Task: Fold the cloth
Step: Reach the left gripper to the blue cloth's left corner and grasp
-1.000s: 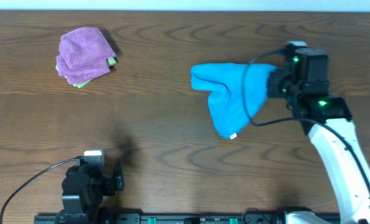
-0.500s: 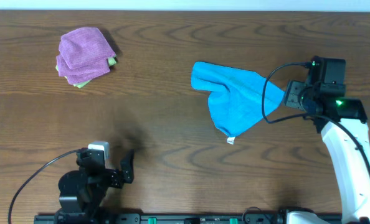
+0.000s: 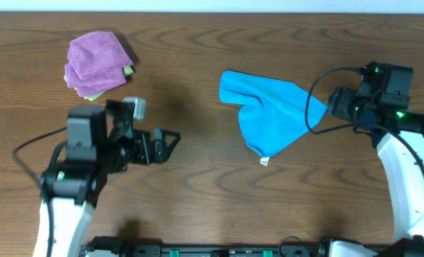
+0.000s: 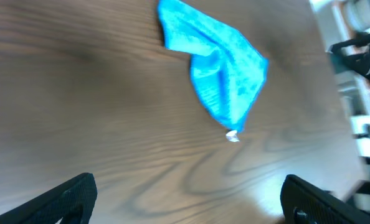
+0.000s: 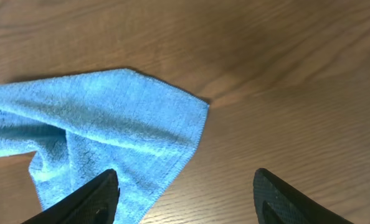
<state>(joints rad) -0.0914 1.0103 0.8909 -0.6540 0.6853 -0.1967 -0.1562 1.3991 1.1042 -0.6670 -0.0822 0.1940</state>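
Note:
The sky-blue terry cloth (image 3: 271,118) lies crumpled and partly doubled over on the wooden table, right of centre, its small white tag (image 3: 265,161) at the near corner. It also shows in the left wrist view (image 4: 225,74) and the right wrist view (image 5: 104,134). My right gripper (image 3: 335,106) is open and empty just right of the cloth's right corner; in its own view the jaws (image 5: 185,199) straddle that corner's edge. My left gripper (image 3: 168,143) is open and empty, well to the left of the cloth, pointing toward it, and its jaws (image 4: 188,202) show wide apart.
A folded purple cloth (image 3: 96,59) lies on a light green cloth (image 3: 93,96) at the back left of the table (image 3: 198,193). The right arm's black cable (image 3: 313,107) loops over the blue cloth's right side.
My left arm has risen from the front edge and swung out toward the table's middle. My right gripper has let go of the cloth and drawn back right; the cloth still lies crumpled.

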